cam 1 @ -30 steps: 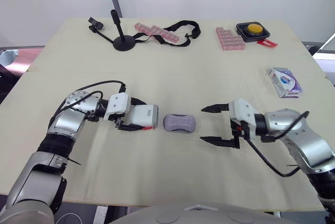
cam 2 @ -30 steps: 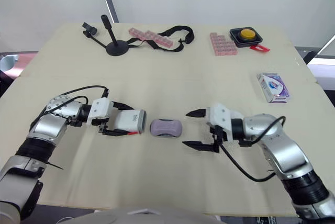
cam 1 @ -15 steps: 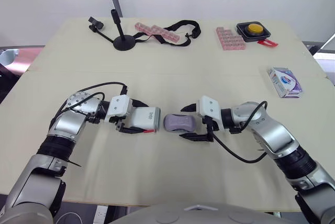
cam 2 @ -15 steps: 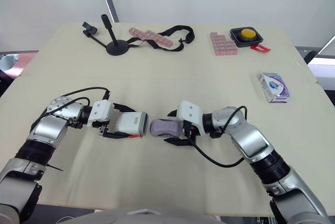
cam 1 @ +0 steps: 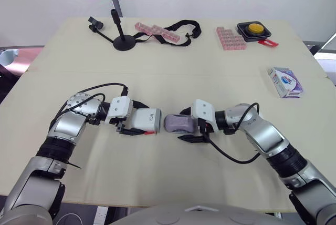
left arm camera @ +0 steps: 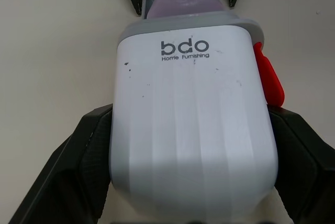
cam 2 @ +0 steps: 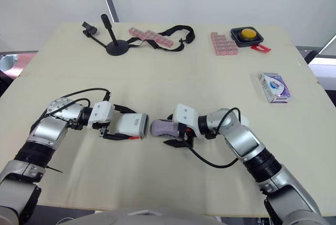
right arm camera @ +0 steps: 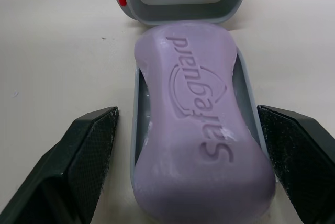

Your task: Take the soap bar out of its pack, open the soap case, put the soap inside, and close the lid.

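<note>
A purple soap bar (cam 1: 179, 123) lies on the grey inner tray (right arm camera: 137, 130) of the soap case, mid-table. My right gripper (cam 1: 181, 124) is open, one black finger (right arm camera: 86, 153) on each side of the tray with small gaps. The white outer shell of the case (cam 1: 144, 120), marked "bdo", has a red latch (left arm camera: 268, 80). My left gripper (left arm camera: 191, 150) is shut on it. The shell's open mouth faces the soap, almost touching it. The blue and white soap pack (cam 1: 285, 82) lies at the right edge of the table.
At the back stand a black desk stand (cam 1: 122, 38), a black strap (cam 1: 184, 28) with a pink pill organiser (cam 1: 156, 32), another pink organiser (cam 1: 230, 38) and a yellow button in a black box (cam 1: 254, 29). Bare table lies in front of both arms.
My right gripper has moved left across the table and now straddles the tray with the soap. The left gripper has edged the shell slightly closer to the soap.
</note>
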`<state>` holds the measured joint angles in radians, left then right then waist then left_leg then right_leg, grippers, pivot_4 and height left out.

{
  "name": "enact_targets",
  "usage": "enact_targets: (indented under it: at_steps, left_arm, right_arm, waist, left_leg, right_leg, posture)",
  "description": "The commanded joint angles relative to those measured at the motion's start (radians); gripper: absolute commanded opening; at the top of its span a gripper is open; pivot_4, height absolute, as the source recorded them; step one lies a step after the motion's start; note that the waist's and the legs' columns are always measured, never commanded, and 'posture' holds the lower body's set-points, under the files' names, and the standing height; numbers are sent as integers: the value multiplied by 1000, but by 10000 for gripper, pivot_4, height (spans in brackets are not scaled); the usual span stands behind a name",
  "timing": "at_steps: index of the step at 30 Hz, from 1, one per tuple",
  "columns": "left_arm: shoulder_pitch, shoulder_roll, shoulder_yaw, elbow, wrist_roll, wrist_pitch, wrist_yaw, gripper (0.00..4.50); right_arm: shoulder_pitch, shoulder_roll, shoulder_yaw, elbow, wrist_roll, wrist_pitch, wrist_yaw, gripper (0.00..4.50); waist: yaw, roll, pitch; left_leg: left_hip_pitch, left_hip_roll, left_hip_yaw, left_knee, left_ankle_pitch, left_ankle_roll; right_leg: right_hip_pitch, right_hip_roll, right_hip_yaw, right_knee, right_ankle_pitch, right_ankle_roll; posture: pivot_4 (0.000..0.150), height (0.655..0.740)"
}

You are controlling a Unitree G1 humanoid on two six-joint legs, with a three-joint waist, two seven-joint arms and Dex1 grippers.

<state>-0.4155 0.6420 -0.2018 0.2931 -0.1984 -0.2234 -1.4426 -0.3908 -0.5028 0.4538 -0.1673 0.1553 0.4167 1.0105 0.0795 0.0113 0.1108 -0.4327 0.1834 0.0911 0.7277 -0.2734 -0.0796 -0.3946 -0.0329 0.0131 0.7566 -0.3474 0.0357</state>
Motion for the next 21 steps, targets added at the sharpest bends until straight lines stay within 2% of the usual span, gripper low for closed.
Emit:
enact_targets:
  at_steps: [1,6,7,16,21]
  left_arm:
    - [2,16,18,-31,-15,-2,1,34765]
    - [7,16,17,-37,-16,1,1,34765]
    - [7,16,17,-38,-16,1,1,34765]
    - [7,14,20,-45,-19,11,5,34765]
    - [2,1,14,-66,-23,37,17,34765]
  right_arm:
    - [-18,5,-6,-14,-3,6,4,42359]
    - [-16,4,-5,-13,-7,13,9,26799]
    - [-16,3,-5,-11,-7,13,10,25939]
    - [-20,-6,-25,0,-9,-15,17,25939]
    - [-5,-64,-82,-49,22,-11,44,25939]
  waist:
    - [0,0,0]
    - [-1,0,0]
    - [-1,0,0]
    - [-1,0,0]
    - [4,0,0]
  left_leg:
    - [0,0,0,0,0,0]
    - [0,0,0,0,0,0]
    - [0,0,0,0,0,0]
    - [0,0,0,0,0,0]
    - [-1,0,0,1,0,0]
  right_leg:
    - [0,0,0,0,0,0]
    - [0,0,0,0,0,0]
    - [0,0,0,0,0,0]
    - [0,0,0,0,0,0]
    - [0,0,0,0,0,0]
  posture:
    - [1500,7096]
    - [1500,7096]
    - [1500,7096]
    - [1500,7096]
    - [1500,7096]
